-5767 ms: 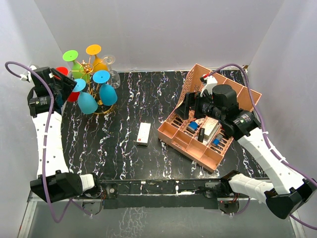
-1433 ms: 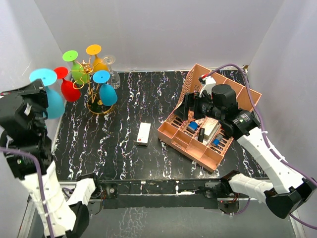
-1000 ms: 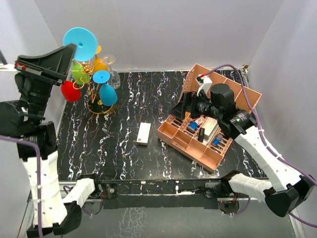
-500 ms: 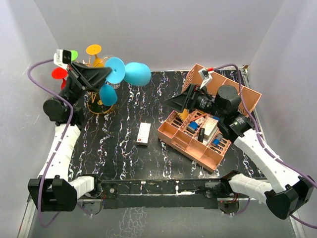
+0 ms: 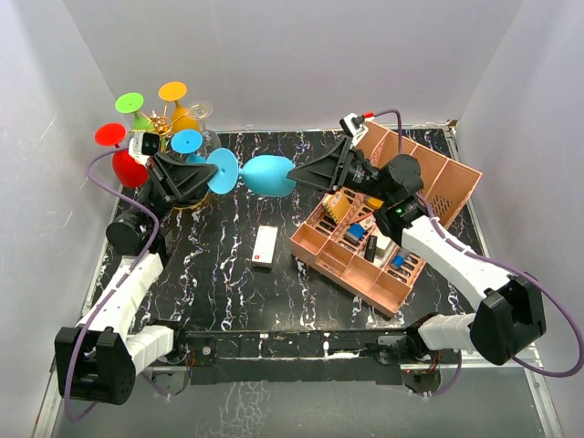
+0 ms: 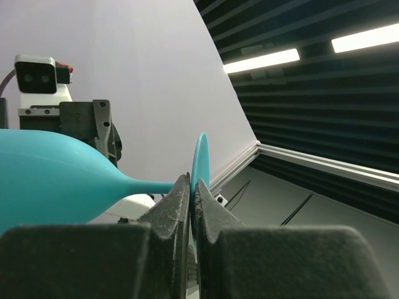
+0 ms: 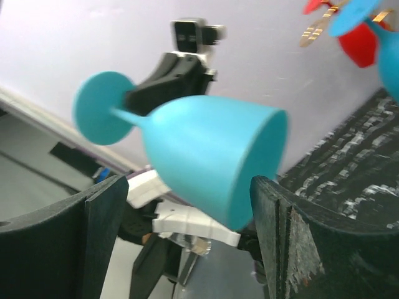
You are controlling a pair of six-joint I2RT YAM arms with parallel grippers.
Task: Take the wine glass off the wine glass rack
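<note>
A light blue wine glass (image 5: 267,175) lies sideways in the air above the table's middle, clear of the gold wine glass rack (image 5: 160,121). My left gripper (image 5: 208,172) is shut on the glass's round foot (image 6: 200,156); the left wrist view shows the foot pinched edge-on between the fingers, with the left gripper (image 6: 191,180) at the bottom. My right gripper (image 5: 297,175) stands open at the bowl's mouth end. In the right wrist view the bowl (image 7: 206,149) sits between the right gripper's (image 7: 188,180) fingers, with a gap on the left side.
The rack carries red (image 5: 128,167), green (image 5: 130,102), orange (image 5: 173,91), blue (image 5: 186,141) and clear (image 5: 201,110) glasses. A pink slotted organizer box (image 5: 392,274) with small items stands on the right. A small white box (image 5: 265,246) lies on the black marbled table.
My left arm swung the blue glass from high on the left to the table's middle. My right arm rose from the organizer, brought its fingers around the bowl and narrowed them slightly.
</note>
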